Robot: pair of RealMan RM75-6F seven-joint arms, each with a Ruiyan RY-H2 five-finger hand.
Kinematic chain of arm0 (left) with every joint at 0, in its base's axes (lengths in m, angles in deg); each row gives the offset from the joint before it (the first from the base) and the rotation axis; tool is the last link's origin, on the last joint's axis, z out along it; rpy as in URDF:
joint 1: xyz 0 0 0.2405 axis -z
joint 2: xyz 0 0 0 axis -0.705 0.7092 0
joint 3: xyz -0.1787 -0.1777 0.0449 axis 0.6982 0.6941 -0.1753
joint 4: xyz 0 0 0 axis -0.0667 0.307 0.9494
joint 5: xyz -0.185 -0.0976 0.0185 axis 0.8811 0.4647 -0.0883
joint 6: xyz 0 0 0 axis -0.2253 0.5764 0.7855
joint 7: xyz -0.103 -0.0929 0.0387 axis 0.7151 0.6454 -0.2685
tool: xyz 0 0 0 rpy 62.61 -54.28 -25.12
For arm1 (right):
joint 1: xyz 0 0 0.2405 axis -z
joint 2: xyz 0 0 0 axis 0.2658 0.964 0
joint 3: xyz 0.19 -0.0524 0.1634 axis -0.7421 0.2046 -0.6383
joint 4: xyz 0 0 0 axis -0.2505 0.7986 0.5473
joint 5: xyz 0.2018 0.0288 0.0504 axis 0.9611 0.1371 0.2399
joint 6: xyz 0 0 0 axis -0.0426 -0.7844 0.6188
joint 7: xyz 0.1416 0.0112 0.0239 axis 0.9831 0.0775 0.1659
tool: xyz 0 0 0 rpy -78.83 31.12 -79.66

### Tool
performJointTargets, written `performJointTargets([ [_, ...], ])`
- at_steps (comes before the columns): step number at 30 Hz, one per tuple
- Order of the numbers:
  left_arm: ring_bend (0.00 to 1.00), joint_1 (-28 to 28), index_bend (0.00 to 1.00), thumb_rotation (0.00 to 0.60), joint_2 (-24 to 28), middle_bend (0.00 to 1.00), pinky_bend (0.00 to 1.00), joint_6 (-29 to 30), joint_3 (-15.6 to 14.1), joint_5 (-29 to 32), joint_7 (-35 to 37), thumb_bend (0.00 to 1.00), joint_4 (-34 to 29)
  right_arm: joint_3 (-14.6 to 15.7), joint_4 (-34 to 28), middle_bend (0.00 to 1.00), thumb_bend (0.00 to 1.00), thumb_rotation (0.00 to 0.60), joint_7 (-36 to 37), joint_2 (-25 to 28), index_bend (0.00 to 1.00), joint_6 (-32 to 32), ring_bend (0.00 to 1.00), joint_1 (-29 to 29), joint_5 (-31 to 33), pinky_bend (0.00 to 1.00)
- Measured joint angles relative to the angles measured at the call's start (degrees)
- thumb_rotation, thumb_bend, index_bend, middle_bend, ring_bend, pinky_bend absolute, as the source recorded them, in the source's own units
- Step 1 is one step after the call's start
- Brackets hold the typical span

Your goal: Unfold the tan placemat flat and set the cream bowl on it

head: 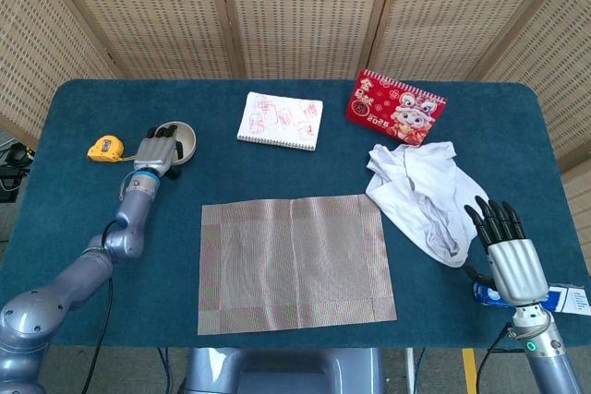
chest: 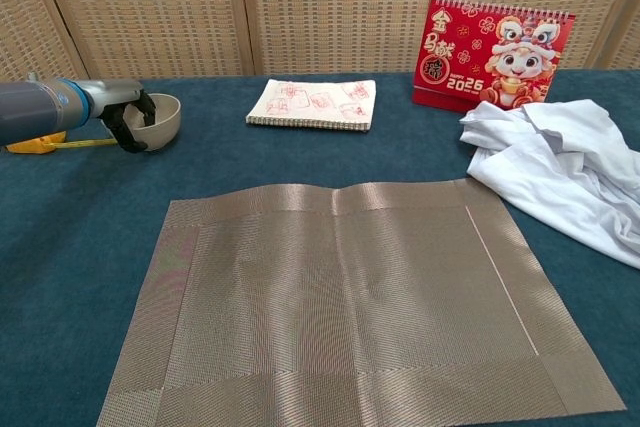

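Note:
The tan placemat (head: 295, 263) (chest: 350, 297) lies spread out in the table's front middle, with a low crease near its far edge. The cream bowl (head: 181, 142) (chest: 163, 115) stands at the back left, beyond the mat's left corner. My left hand (head: 157, 149) (chest: 128, 122) grips the bowl's near-left rim, its dark fingers hooked over the edge into the bowl. My right hand (head: 506, 260), seen only in the head view, hovers open at the front right with fingers spread and holds nothing.
A yellow tape measure (head: 103, 147) (chest: 35, 142) lies just left of the bowl. A sketched notepad (head: 281, 120) (chest: 313, 103) and a red calendar (head: 395, 107) (chest: 498, 55) sit at the back. A white cloth (head: 420, 193) (chest: 560, 167) borders the mat's right side.

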Motion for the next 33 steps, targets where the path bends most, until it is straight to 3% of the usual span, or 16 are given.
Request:
performJointTargets([
  [4,0.00,-0.7,0.74,0.600,0.8,0.00,0.00,1.8,0.3,-1.4,1.1,0.49,-1.4,-0.1,-0.2,0.00,0.00,0.600,0.4,0.0,0.03,-0.2,0.00,0.2,-0.5,0.00],
  [12,0.00,-2.9,0.75,0.600,6.3,0.00,0.00,7.3,0.9,-5.8,4.1,0.49,-10.8,-0.2,-0.8,0.00,0.00,0.600,0.3,0.2,0.03,-0.5,0.00,0.4,-1.4,0.00],
  [23,0.00,-6.2,0.76,0.600,18.1,0.00,0.00,18.8,-0.8,-18.8,4.6,0.49,-37.3,-0.2,-2.0,0.00,0.00,0.600,0.0,0.6,0.04,-1.1,0.00,0.7,-2.5,0.00],
  [33,0.00,-7.3,0.76,0.600,20.5,0.00,0.00,25.9,-6.0,-35.0,3.9,0.49,-53.1,-0.3,-2.5,0.00,0.00,0.600,0.4,1.0,0.04,-1.7,0.00,1.1,-3.1,0.00],
])
